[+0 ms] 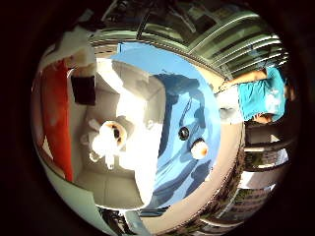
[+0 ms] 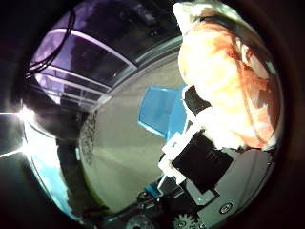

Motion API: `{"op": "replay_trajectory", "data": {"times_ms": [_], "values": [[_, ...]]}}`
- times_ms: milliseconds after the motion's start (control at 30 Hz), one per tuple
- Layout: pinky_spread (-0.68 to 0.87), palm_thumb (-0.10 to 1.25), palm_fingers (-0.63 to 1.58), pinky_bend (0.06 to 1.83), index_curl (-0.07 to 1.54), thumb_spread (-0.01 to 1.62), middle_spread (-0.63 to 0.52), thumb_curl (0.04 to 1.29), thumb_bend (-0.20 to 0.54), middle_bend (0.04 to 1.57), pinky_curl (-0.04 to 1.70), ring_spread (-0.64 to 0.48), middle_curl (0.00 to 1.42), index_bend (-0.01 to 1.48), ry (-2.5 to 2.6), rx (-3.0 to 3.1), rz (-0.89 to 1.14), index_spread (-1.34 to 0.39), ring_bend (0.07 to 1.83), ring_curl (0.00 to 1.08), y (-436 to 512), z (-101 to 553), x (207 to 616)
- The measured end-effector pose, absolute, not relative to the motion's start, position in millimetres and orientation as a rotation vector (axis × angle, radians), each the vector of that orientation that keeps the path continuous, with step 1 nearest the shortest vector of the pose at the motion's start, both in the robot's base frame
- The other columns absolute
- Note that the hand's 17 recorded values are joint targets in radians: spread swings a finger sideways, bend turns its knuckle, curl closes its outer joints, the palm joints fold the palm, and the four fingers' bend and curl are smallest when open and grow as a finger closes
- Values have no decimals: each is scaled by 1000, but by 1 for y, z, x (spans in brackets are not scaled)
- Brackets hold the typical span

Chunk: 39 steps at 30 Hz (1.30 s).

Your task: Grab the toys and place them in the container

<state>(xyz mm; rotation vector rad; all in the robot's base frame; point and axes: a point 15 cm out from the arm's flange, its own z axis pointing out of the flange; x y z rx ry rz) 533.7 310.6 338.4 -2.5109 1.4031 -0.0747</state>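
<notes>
An orange and white plush toy [image 2: 228, 81] fills much of the view, close against the palm. The robot hand [image 2: 195, 157] shows as white and black parts just beside the toy, one black-tipped finger [image 2: 194, 101] touching its fuzzy edge, with gears at the rim of the view. Beyond lies a pale paved floor [image 2: 124, 148] with a blue sheet [image 2: 159, 112] on it.

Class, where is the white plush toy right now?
In the little finger side palm view, the white plush toy lies inside the white container, beside the blue cloth.
</notes>
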Motion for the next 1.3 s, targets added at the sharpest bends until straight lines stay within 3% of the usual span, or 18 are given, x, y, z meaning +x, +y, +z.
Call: {"op": "replay_trajectory", "data": {"times_ms": [133, 200, 300, 367, 467, 600, 900, 1133, 1300], "values": [[151, 747, 790, 1563, 1159, 1081, -118, 718, -54, 1304, 740, -30, 890, 712, 1445, -2516, -65, -730, 1500, 707, 299, 332, 536], [197, 710, 752, 1524, 1113, 1097, -97, 682, -46, 1183, 708, 4, 823, 610, 1463, -2539, -39, -702, 1435, 663, 294, 328, 530], [264, 661, 321, 1518, 1047, 1108, -95, 638, -46, 981, 710, 61, 743, 387, 1489, -2570, -1, -608, 1327, 634, 284, 326, 521], [312, 635, -11, 1427, 996, 1117, -66, 608, -48, 781, 681, 133, 660, 339, 1497, -2587, 17, -549, 1210, 584, 278, 325, 516], [379, 583, -159, 1280, 861, 1130, -9, 548, -47, 544, 577, 217, 525, 261, 1496, -2603, 30, -472, 942, 441, 272, 326, 513], [432, 524, -142, 1144, 697, 1142, 32, 470, -45, 343, 485, 271, 427, 132, 1446, -2617, 15, -405, 734, 339, 265, 348, 506], [478, 495, -33, 1020, 491, 1142, 61, 387, -32, 231, 396, 298, 375, 127, 1501, -2472, -105, -339, 614, 294, 194, 411, 526], [488, 498, 62, 942, 404, 1134, 47, 358, -30, 240, 338, 296, 373, 151, 1687, -2386, -260, -233, 583, 287, 40, 443, 540], [494, 498, 112, 927, 364, 1130, 33, 347, -30, 227, 314, 293, 368, 152, 1882, -2375, -336, -203, 570, 286, -82, 430, 537]]}}
